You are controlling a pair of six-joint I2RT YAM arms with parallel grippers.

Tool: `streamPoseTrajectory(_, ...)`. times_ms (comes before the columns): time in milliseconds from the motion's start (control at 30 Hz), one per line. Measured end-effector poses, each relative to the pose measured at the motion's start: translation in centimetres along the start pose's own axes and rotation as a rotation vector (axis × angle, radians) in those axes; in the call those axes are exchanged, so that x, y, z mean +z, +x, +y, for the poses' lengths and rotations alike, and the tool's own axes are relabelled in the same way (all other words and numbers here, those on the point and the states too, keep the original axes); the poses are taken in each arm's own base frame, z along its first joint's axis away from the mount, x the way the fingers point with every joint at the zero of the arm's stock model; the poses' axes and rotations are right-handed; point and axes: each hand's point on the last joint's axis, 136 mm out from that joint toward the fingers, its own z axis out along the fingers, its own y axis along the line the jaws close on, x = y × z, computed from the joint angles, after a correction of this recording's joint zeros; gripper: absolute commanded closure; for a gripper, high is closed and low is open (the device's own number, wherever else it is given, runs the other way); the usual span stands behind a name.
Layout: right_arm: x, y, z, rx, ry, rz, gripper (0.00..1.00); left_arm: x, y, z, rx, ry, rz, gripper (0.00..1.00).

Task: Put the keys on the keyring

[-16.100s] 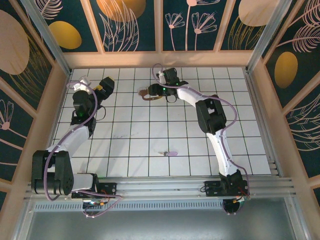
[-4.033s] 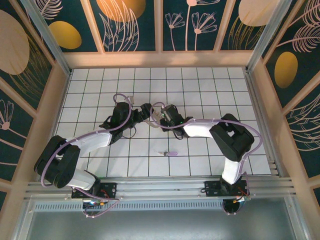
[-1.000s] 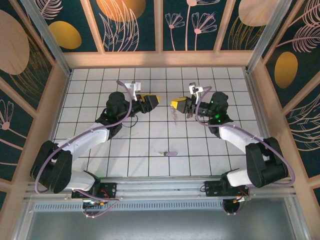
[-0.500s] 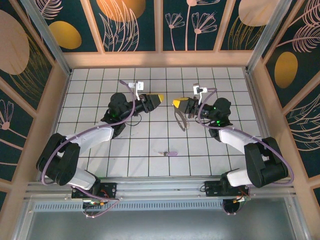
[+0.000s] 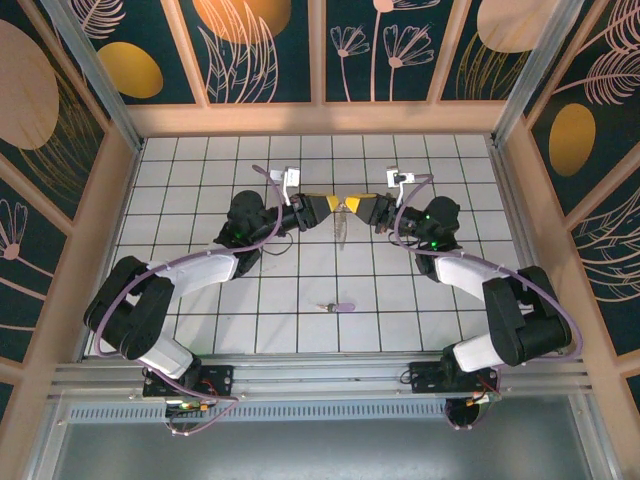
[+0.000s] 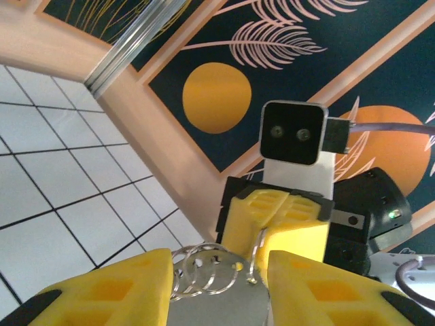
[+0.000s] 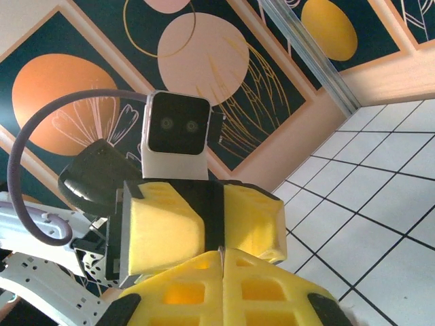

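In the top view my two grippers meet nose to nose above the middle of the tiled floor. The right gripper (image 5: pixel 358 206) is shut on the keyring (image 5: pixel 342 220), a thin wire loop with small rings hanging from it. My left gripper (image 5: pixel 328 210) stands open, its yellow fingers on either side of the loop's small rings. In the left wrist view the keyring (image 6: pixel 254 261) sticks out of the shut right gripper (image 6: pixel 268 224), and the rings sit between the jaws of my left gripper (image 6: pixel 219 263). The lilac-headed key (image 5: pixel 341 307) lies flat on the floor, nearer the bases.
The white tiled floor (image 5: pixel 270 320) is walled by a wooden frame with dark painted panels (image 5: pixel 320 118). Both arms arch inward from their bases, with purple cables (image 5: pixel 268 180) looping over them. An aluminium rail (image 5: pixel 320 365) runs along the near edge.
The two grippers have come together at the centre. The left gripper's jaws have narrowed around the rings of the keyring. The key on the floor has not moved.
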Motion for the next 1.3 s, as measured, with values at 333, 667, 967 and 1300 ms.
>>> streamPoseTrajectory(333,0.3,0.5,-0.5,0.03,0.004,0.008,1.0,0.0,-0.7,-1.3,0.013,0.049,-0.031,0.59)
streamPoseTrajectory(667,0.6,0.8,-0.6,0.039,0.003,0.012,1.0,0.5,0.2,-1.7,0.008,0.069,-0.005,0.6)
streamPoseTrajectory(967,0.6,0.7,-0.7,0.039,0.008,0.006,1.0,0.5,0.3,-1.6,0.007,0.067,-0.003,0.62)
streamPoseTrajectory(1300,0.6,0.7,-0.7,0.038,0.008,0.006,1.0,0.6,0.5,-1.5,0.02,0.061,0.001,0.5)
